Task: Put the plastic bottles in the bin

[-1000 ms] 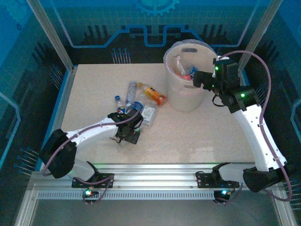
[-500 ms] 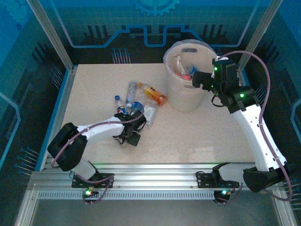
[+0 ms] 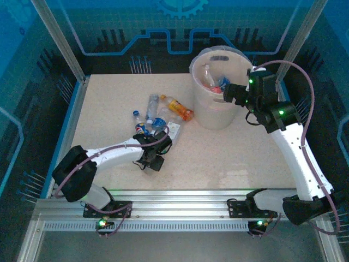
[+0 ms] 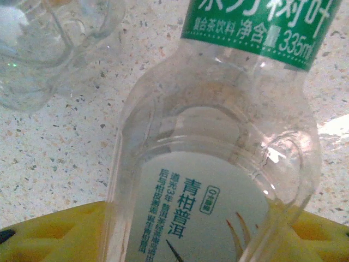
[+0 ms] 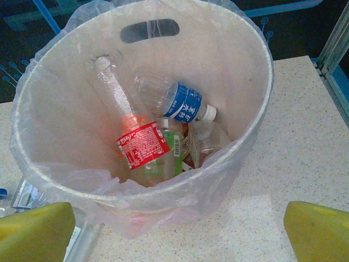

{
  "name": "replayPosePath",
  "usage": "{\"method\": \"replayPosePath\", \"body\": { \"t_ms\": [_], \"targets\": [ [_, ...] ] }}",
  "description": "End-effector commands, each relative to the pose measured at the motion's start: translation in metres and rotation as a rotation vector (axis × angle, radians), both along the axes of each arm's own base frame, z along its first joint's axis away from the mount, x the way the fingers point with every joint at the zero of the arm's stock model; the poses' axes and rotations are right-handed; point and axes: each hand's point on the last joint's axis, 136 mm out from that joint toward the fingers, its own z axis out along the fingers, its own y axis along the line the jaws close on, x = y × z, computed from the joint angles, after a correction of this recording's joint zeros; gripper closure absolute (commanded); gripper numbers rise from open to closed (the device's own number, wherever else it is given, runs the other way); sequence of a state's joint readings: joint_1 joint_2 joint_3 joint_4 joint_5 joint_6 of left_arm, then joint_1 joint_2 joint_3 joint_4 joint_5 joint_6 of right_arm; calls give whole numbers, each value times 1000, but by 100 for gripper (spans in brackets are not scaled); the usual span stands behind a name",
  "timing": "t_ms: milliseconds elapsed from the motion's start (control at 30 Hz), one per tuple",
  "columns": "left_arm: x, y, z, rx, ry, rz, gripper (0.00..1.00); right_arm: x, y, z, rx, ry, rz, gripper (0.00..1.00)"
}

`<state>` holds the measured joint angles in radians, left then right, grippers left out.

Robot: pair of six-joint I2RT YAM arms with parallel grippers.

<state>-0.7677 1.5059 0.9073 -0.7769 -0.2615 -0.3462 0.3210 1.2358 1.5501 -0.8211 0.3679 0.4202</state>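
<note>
plastic bottles point(image 5: 142, 144) are partly in the bin point(image 5: 240, 49), several wait on the counter point(image 3: 218, 158); my left end effector point(image 3: 155, 145) straddles a green-labelled bottle point(image 4: 218, 164), grip unclear to me, and my right end effector point(image 3: 230, 93) gapes empty.

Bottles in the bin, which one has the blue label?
The white-capped bottle lying with its cap to the right; the tall bottle leaning beside it wears a red label instead.

Speckled beige table point(image 3: 229, 158), blue circuit-patterned walls point(image 3: 109, 33), perhaps glass, metal corner posts point(image 3: 57, 39), dim bluish light.
</note>
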Motion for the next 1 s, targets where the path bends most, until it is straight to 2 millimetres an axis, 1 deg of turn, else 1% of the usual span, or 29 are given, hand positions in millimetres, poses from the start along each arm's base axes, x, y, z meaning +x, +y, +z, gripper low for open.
{"method": "replayPosePath", "body": {
  "t_ms": [0, 67, 167, 200, 300, 400, 500, 633, 767, 867, 967],
  "targets": [
    [-9, -10, 17, -98, -14, -5, 55, -5, 1, -1, 8, -7, -12, 0],
    [-9, -14, 28, -139, -34, -10, 59, -6, 2, -4, 10, -1, -10, 0],
    [-10, -20, 48, -210, -77, -18, 60, -8, 3, -8, 15, 8, -4, 0],
    [-10, -21, 54, -230, -91, -24, 62, -9, 4, -9, 15, 10, 1, 0],
    [-6, -28, 79, -300, -157, -43, 66, -12, 4, -14, 18, 28, 2, 0],
    [6, -38, 111, -382, -262, -67, 68, -16, 4, -18, 18, 36, 5, 0],
    [26, -50, 151, -454, -400, -94, 67, -19, 4, -16, 21, 28, 14, 0],
    [57, -68, 211, -525, -593, -127, 67, -25, 11, -9, 37, 18, 61, 0],
    [89, -92, 269, -615, -736, -162, 70, -31, 12, -6, 44, 7, 76, 0],
    [115, -112, 306, -660, -813, -189, 72, -34, 11, -6, 47, 1, 76, 0],
    [142, -135, 337, -703, -870, -224, 72, -36, 10, -8, 48, -4, 76, 0]
  ]
}}
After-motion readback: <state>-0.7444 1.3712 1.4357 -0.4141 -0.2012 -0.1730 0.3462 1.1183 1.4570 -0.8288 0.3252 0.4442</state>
